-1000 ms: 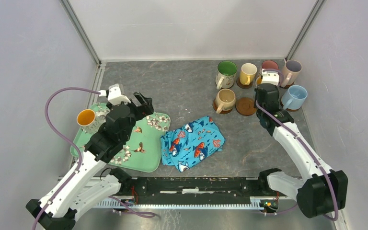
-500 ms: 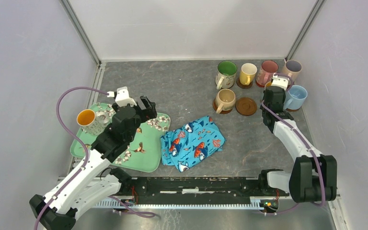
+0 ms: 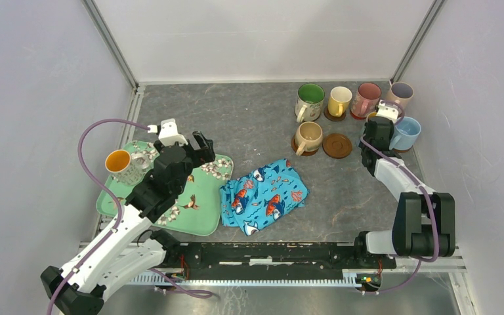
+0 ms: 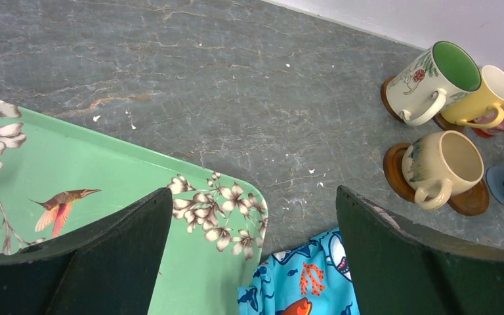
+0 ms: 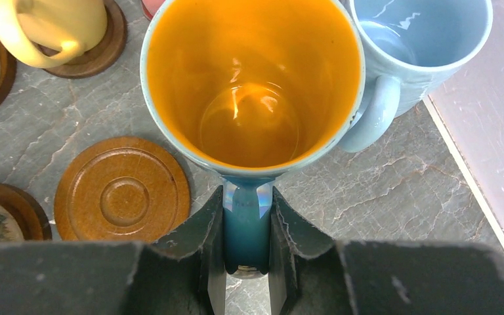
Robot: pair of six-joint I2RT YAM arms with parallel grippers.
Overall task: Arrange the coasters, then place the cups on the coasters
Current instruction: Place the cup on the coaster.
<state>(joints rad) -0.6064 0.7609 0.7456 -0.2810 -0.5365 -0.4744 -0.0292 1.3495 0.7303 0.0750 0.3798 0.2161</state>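
My right gripper (image 5: 247, 244) is pinched nearly closed on the handle of the orange-lined cup (image 5: 252, 85). It holds the cup upright just beside the blue cup (image 5: 420, 39), with a bare coaster (image 5: 123, 190) on the table to its left. I judge I'm mid-placement, and beside the blue cup looks the likeliest spot. The next move calls for lowering the cup there and letting go. My left gripper (image 4: 252, 197) hangs wide open and empty over the tray (image 4: 72, 170), where another cup (image 3: 119, 163) waits.

Green floral tray (image 3: 205, 197) beside fish-print cloth (image 3: 266, 193)
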